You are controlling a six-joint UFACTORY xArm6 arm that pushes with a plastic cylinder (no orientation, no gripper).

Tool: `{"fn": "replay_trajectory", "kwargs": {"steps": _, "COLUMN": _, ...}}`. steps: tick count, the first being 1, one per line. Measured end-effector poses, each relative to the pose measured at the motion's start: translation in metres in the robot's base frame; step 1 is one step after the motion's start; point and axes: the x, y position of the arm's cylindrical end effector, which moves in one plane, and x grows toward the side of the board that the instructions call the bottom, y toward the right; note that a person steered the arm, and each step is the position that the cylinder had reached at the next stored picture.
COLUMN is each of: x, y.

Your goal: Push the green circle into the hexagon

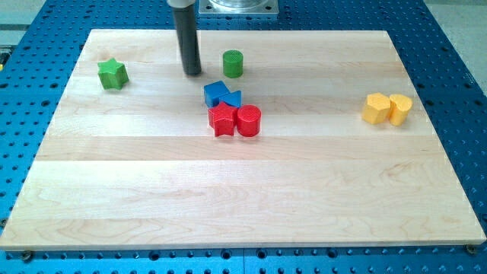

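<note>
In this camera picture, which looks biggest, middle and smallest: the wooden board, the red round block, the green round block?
1. The wooden board, by far the largest.
2. The red cylinder.
3. The green cylinder.

The red one looks only slightly bigger, and it lies nearer the view's bottom, so they may really match.

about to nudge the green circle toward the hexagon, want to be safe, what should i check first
1. My tip at the green circle's view-left side, the side away from the target: ok, it stands just left of it with a small gap.
2. Target identified: cannot tell for sure; the yellow hexagon-like block sits far to the view's right, touching a yellow heart-like block.
3. Path rightward along the board free: ok, no block lies between circle and yellow pair.
4. Blue blocks and red blocks out of the way: ok, they sit below the circle.
5. Green star out of the way: ok, far left.
</note>
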Motion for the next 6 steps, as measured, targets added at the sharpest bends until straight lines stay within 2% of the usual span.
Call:
{"fn": "replay_trajectory", "kwargs": {"steps": 1, "x": 0.000, "y": 0.085}}
{"fn": "replay_trajectory", "kwargs": {"steps": 2, "x": 0.025, "y": 0.198}}
{"fn": "replay_trajectory", "kwargs": {"steps": 3, "x": 0.034, "y": 0.247}}
{"fn": "replay_trajectory", "kwargs": {"steps": 4, "x": 0.028, "y": 0.276}}
{"fn": "replay_trajectory", "kwargs": {"steps": 5, "x": 0.063, "y": 0.277}}
{"fn": "replay_trajectory", "kwargs": {"steps": 6, "x": 0.027, "y": 0.213}}
